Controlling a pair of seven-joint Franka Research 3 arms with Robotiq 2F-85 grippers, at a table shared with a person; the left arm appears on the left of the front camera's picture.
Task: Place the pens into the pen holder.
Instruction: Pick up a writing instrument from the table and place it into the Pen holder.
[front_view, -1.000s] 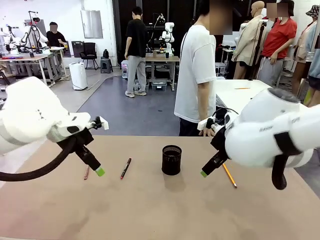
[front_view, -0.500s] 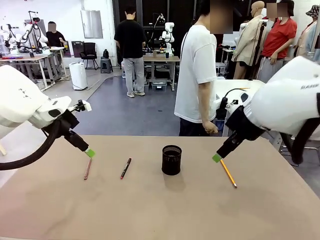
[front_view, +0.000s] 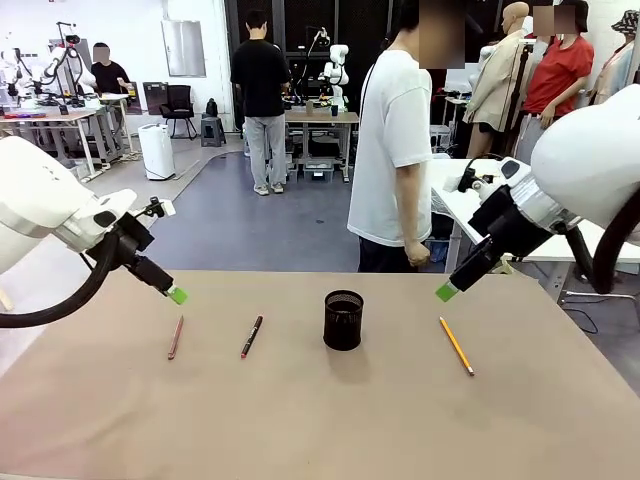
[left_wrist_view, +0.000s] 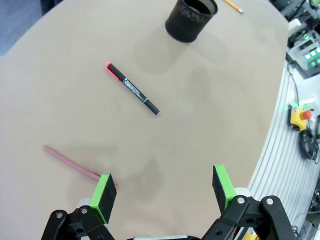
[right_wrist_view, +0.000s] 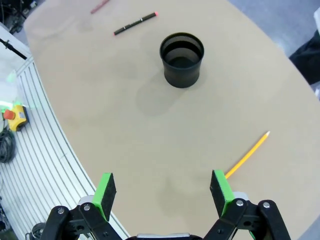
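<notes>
Tan table (front_view: 300, 420), busy lab (front_view: 300, 215) behind; pens (front_view: 251, 337) flat, pen holder (front_view: 343, 320) upright. Left fingers (left_wrist_view: 104, 190), right fingers (right_wrist_view: 220, 186) spread, empty.

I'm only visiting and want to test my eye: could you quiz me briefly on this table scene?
1. True or false: the pen holder already contains a pen.
2. How many pens, the pencil included, lie on the table?
3. Fill in: the yellow pencil lies on the robot's ____ of the holder.
Key: 1 false; 2 three; 3 right.
</notes>
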